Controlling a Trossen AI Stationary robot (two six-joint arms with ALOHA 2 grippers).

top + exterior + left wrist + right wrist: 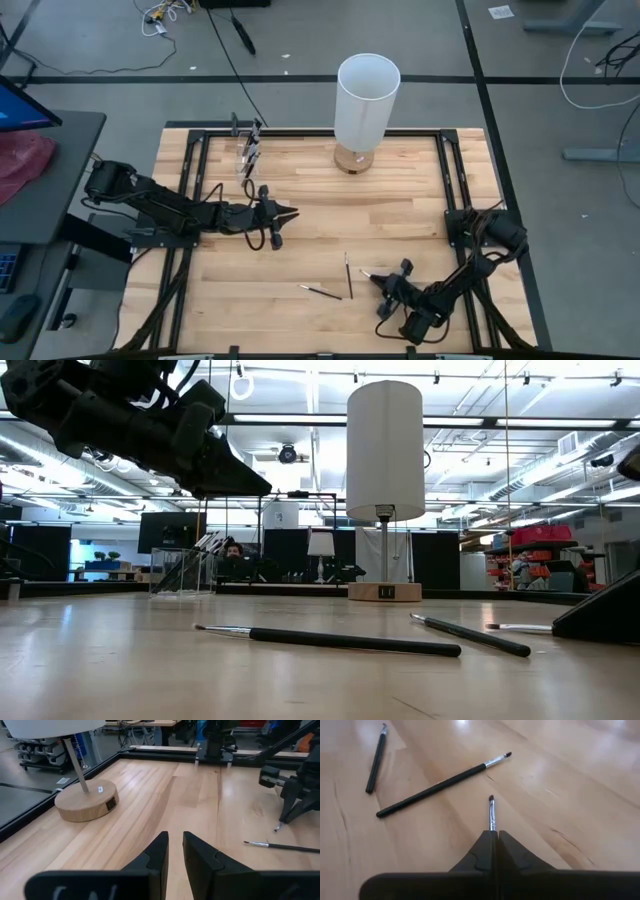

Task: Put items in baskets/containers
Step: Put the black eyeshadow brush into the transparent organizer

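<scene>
The clear cup (246, 158) (183, 573) stands near the table's far left and has several dark brushes leaning in it. Two loose brushes lie flat on the wood near the front: one (348, 276) (440, 784) (470, 634), the other (321, 291) (375, 758) (350, 641). My right gripper (378, 279) (494, 836) sits low at the near right, shut on a third brush (491, 815). My left gripper (287, 213) (174, 851) hovers over the table's middle left, raised, its fingers a narrow gap apart and holding nothing. My right gripper pinches a thin brush between its two fingers, which lie along the brush. The metal ferrule and dark bristle tip (491, 800) stick out ahead of the fingertips; the handle is hidden between the fingers. The brush lies about level, close over the wood (520, 627).
A lamp with a white shade (366, 98) stands on a round wooden base (85, 800) at the far middle. A dark frame rail (300, 130) runs around the table top. Bare wood lies between the two grippers.
</scene>
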